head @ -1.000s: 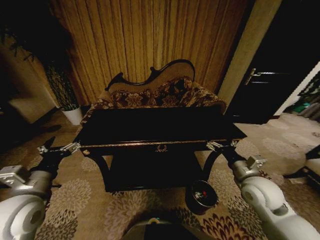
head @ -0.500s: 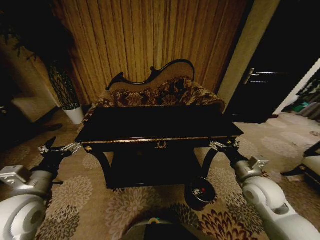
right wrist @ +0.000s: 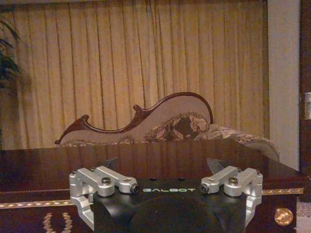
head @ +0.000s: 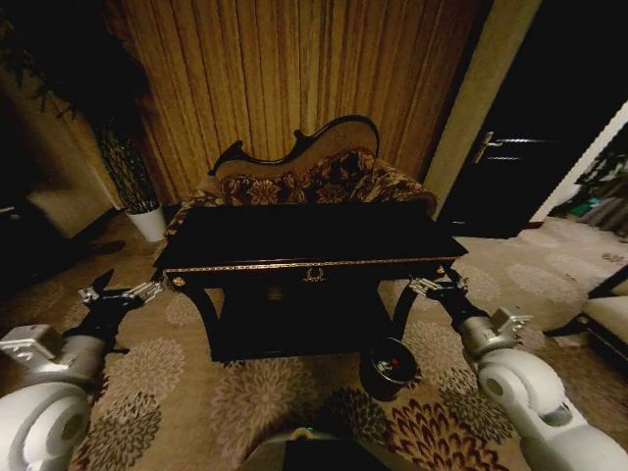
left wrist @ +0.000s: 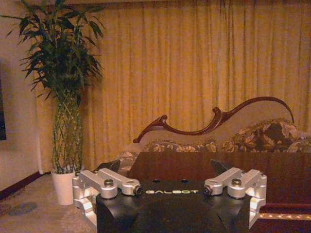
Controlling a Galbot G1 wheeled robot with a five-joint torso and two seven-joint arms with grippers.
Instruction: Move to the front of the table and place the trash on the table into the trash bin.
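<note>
1. The left gripper [head: 123,294] and right gripper [head: 432,287], both spread and empty, flank the black glossy gold-trimmed surface [head: 304,240].
2. The dark round trash bin [head: 388,367] sits below the right gripper, seemingly holding red-capped trash [head: 394,362].

Bin [head: 389,366] (upright) by table [head: 294,240].

A floral sofa [head: 304,182] with a dark carved, curving back stands against pleated golden curtains [head: 294,78]. To its left a tall bamboo plant [left wrist: 60,77] rises from a white pot [head: 147,224]. At the right is a dark door with a metal handle [head: 484,147]. A flower-patterned carpet [head: 255,397] covers the floor
</note>
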